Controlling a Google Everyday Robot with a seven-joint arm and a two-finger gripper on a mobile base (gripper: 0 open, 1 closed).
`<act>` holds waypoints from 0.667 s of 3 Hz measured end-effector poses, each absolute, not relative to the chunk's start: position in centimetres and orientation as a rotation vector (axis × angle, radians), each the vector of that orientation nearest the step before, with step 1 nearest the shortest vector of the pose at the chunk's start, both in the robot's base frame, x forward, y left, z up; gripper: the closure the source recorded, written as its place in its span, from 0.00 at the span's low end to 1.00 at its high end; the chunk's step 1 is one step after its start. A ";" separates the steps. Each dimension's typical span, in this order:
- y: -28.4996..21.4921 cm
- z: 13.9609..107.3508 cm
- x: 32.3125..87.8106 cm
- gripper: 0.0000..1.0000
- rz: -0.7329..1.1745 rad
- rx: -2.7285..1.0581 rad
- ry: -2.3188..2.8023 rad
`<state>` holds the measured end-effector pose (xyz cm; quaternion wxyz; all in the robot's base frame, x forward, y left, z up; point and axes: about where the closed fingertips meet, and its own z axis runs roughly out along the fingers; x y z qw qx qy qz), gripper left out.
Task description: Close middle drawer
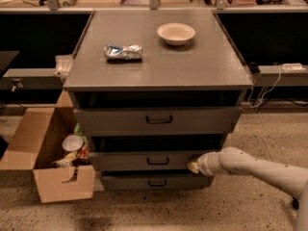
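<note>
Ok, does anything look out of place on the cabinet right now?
The middle drawer juts out, with a dark gap above it. The gripper is at the right end of its front. Nothing looks spilled.

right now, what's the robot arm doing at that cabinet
The robot's arm reaches in from the right, with its gripper at the right end of the middle drawer front, apparently touching it. That drawer stands partly open. A bowl and a foil packet sit on the cabinet top.
</note>
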<state>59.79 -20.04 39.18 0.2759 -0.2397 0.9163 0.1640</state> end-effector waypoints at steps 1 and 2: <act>-20.0 39.2 61.0 1.00 0.441 -0.614 2.449; -20.0 39.2 61.0 1.00 0.441 -0.614 2.449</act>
